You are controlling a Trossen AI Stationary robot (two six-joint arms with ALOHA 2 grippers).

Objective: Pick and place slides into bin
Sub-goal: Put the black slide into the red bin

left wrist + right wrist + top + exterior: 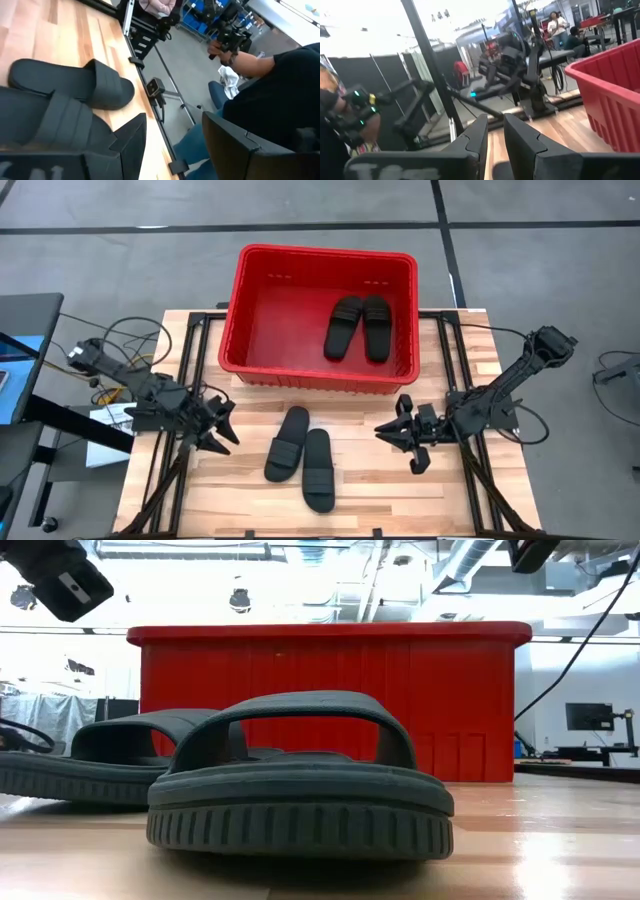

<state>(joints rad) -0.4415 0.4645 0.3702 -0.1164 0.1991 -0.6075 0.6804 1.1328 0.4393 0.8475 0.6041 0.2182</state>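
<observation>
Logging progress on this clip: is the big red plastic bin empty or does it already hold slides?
Partly filled: the red plastic bin holds two black slip-on slides; two more lie on the wooden table.

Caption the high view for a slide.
Two black slides in the red bin, two on the table between both open grippers.

Left gripper (222, 427) — fingers spread, facing inward. Right gripper (398, 435) — fingers parted, facing inward, mirrored pose.
</observation>
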